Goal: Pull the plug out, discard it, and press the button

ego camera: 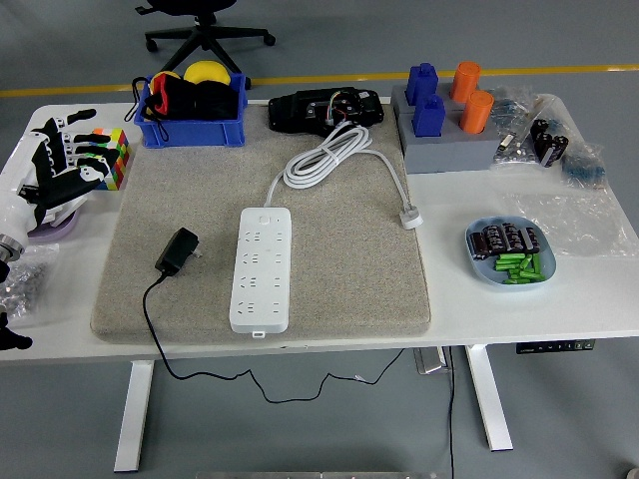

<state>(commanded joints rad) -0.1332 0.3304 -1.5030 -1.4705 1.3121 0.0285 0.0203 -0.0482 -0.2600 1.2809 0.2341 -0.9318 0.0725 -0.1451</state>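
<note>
The black plug adapter (pixel 178 250) lies unplugged on the grey felt mat (pixel 339 249), just left of the white power strip (pixel 261 268). The left hand (pixel 62 160) hovers released, fingers spread, over the desk (pixel 589 299) edge.

Left hand (pixel 58 165): white shell, black fingers (pixel 72 119), white segments.

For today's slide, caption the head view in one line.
Black plug lies unplugged beside the white power strip on the grey mat; left hand hovers open at table's left edge.
</note>
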